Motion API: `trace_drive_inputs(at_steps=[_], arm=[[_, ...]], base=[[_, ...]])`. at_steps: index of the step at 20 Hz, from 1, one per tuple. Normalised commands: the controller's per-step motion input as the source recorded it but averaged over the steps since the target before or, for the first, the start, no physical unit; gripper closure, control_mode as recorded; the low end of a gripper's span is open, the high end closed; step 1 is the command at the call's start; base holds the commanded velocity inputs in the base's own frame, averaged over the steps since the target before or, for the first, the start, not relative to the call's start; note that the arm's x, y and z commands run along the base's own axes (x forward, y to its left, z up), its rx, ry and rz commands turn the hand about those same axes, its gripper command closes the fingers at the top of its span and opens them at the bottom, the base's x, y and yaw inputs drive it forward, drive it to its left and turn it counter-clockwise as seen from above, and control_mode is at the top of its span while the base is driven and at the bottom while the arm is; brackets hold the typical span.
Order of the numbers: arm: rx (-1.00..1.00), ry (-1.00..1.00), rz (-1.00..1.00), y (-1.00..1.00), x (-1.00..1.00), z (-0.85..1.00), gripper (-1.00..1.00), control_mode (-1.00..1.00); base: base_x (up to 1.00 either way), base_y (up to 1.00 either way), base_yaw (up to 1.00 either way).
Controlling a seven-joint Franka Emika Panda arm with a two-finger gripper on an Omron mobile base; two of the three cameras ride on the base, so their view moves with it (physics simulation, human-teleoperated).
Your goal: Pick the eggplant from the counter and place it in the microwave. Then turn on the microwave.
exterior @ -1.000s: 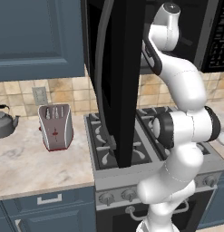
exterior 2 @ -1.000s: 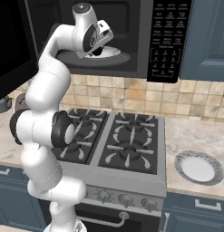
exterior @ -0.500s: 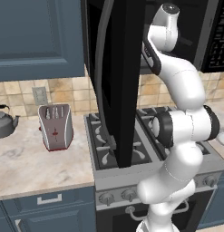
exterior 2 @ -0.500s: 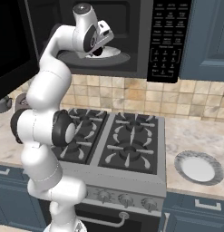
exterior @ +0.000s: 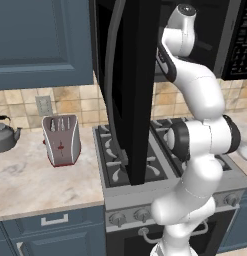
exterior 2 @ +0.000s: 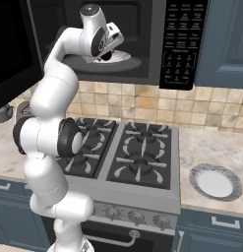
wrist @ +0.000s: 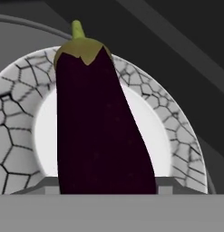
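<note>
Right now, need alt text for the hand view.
A dark purple eggplant with a green stem cap stands close before the camera, in front of the microwave's white plate, whose rim bears a grey crackle pattern. Dark microwave interior lies behind.

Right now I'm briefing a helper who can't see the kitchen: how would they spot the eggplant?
Look up at the black microwave above the stove, its door swung open. Inside is a white round plate with a crackled grey rim, and over it the eggplant: the one dark purple thing, with a green cap.
</note>
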Motion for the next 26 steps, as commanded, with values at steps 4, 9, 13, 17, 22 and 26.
trace_drive_inputs(at_steps=[4, 9, 13, 17, 22, 26], arm=[[0.0, 0.01, 0.0, 0.0, 0.04, 0.0, -1.0, -1.0], [0.0, 0.01, 0.0, 0.0, 0.04, 0.0, -1.0, -1.0], [0.0, 0.01, 0.0, 0.0, 0.02, 0.0, -1.0, -1.0], [0.0, 0.01, 0.0, 0.0, 0.04, 0.0, -1.0, -1.0], [0.0, 0.0, 0.0, 0.0, 0.02, 0.0, -1.0, -1.0], [0.0, 0.0, -0.01, -0.01, -0.01, 0.02, -1.0, -1.0]], base=[[0.0, 0.0, 0.0], [0.0, 0.0, 0.0], [0.0, 0.0, 0.0], [0.0, 0.0, 0.0], [0.0, 0.0, 0.0], [0.0, 0.0, 0.0]])
